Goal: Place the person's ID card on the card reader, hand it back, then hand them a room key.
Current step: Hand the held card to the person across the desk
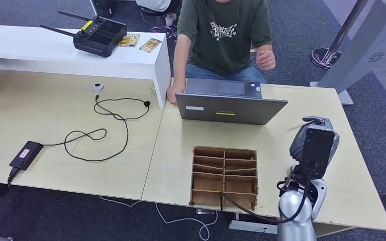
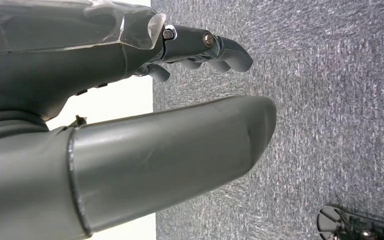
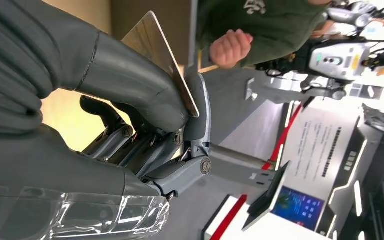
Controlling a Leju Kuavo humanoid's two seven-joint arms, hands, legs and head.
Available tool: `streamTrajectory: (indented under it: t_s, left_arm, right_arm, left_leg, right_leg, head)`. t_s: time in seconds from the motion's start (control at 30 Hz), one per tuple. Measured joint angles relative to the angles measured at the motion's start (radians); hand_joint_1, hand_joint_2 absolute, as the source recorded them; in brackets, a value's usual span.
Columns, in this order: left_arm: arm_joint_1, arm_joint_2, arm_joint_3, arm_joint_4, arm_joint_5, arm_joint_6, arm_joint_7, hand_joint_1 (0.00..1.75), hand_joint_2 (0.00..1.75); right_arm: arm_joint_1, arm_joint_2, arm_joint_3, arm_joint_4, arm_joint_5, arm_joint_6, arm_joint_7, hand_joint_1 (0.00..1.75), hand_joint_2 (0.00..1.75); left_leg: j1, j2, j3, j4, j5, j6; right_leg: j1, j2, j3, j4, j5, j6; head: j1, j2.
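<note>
Light wooden table (image 1: 326, 125); laptop (image 1: 228, 103), compartment tray (image 1: 224, 175), black cable (image 1: 100, 128), power adapter (image 1: 25, 154)

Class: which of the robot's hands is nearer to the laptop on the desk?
Right. The right hand, pinching a card, is raised over the desk just beside the laptop. The left hand hangs over grey carpet, off the desk.

grey ribbed robot hand (image 3: 145, 135) — silver screws

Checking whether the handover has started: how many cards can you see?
3: two patterned cards, and, lie beside the black controller on the white counter; one tan card is pinched in the right hand. Organizer slots may hide more.
</note>
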Motion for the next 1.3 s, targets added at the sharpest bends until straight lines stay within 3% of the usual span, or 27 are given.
streamTrajectory:
  t_s: [0.5, 0.9, 1.3]
  left_arm:
    - [-0.008, 0.015, -0.052, 0.003, -0.026, -0.009, 0.002, 0.00, 0.00]
    - [-0.011, 0.016, -0.082, 0.003, -0.035, -0.010, 0.009, 0.00, 0.00]
    - [-0.014, 0.016, -0.104, 0.006, -0.037, -0.009, 0.015, 0.00, 0.00]
  right_arm:
    - [-0.262, 0.062, 0.028, 0.179, 0.029, -0.030, 0.024, 1.75, 1.75]
    - [-0.475, 0.064, 0.028, 0.455, 0.120, -0.092, 0.104, 1.75, 1.75]
    - [-0.593, 0.064, 0.016, 0.690, 0.192, -0.128, 0.173, 1.75, 1.75]
  left_leg:
    - [0.000, 0.000, 0.000, 0.000, 0.000, -0.001]
    - [0.000, 0.000, 0.000, 0.000, 0.001, 0.000]
    - [0.000, 0.000, 0.000, 0.000, 0.001, 0.000]
  right_leg:
    - [0.000, 0.000, -0.001, 0.000, 0.000, 0.000]
    - [0.000, 0.000, -0.001, 0.000, 0.000, 0.000]
    - [0.000, 0.000, -0.001, 0.000, 0.000, 0.000]
  head:
    - [0.000, 0.000]
    - [0.000, 0.000]
    - [0.000, 0.000]
